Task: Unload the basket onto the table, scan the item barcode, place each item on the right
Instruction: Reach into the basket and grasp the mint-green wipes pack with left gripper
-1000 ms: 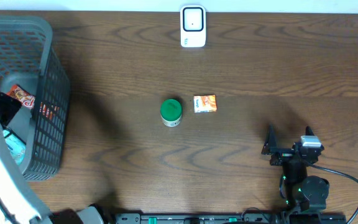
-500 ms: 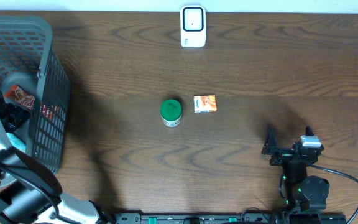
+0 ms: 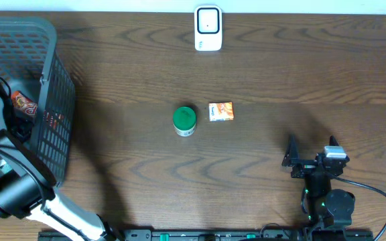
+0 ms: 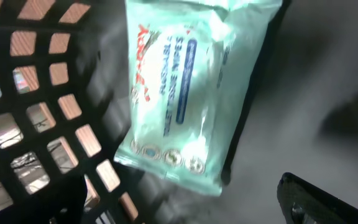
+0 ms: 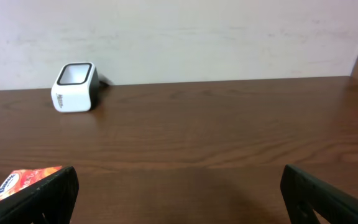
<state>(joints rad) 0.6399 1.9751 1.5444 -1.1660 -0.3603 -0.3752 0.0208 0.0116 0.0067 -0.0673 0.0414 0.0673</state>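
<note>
Left wrist: wipes pack (image 4: 185, 93) lies just ahead of spread left end effector (image 4: 179, 198).

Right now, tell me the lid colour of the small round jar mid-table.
Green lid, seen best in the overhead view.

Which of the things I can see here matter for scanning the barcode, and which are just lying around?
Likely for the job: white scanner, wipes pack in the grey basket.
Just lying about, for now: green-lidded jar, small orange box.
</note>
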